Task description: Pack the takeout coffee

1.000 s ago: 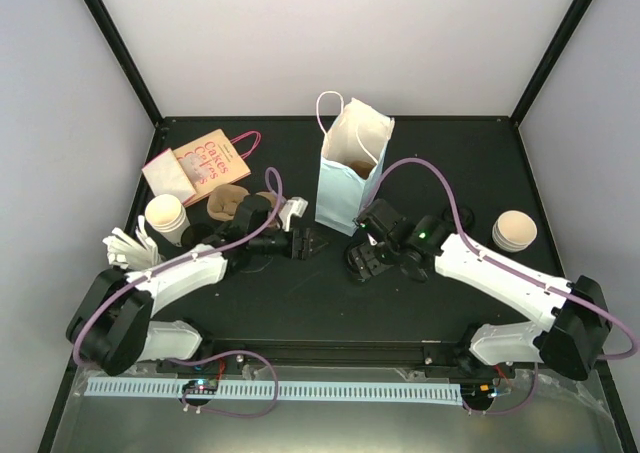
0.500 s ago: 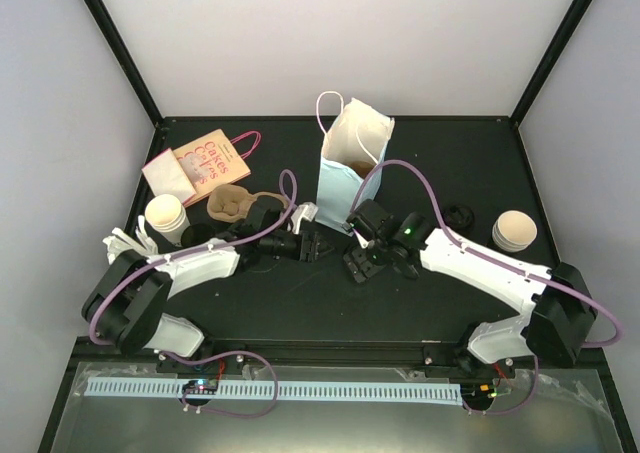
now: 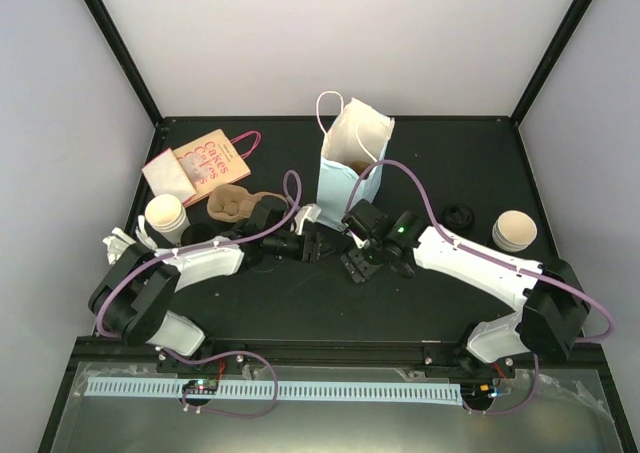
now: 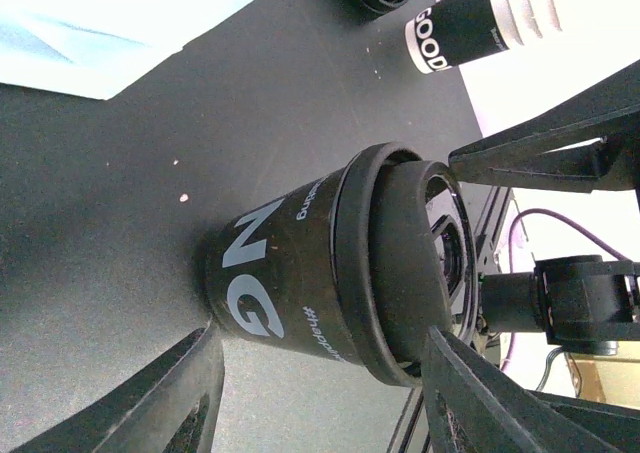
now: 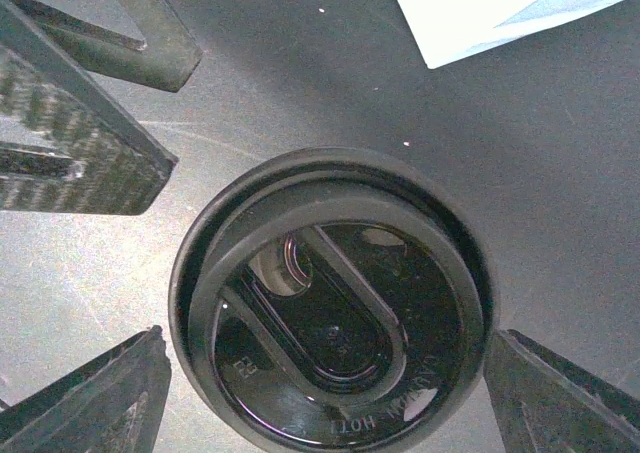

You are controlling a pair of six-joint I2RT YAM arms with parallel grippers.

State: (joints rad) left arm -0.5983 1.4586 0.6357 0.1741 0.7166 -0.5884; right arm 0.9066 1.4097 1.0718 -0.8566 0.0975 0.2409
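Observation:
A black takeout cup with a black lid stands on the black table in front of the light-blue paper bag. My left gripper is open, and its fingers reach in from the side at either flank of the cup. My right gripper is open above the cup, with one finger on each side of the lid, right against its rim. In the top view the cup is mostly hidden under the right gripper.
A second cup and a loose black lid stand to the right. A third cup, a cardboard carrier, a pink "Cakes" bag and a white stack lie to the left.
My left gripper has moved right toward the bag and now flanks the cup. My right gripper has shifted left and slightly up over the cup.

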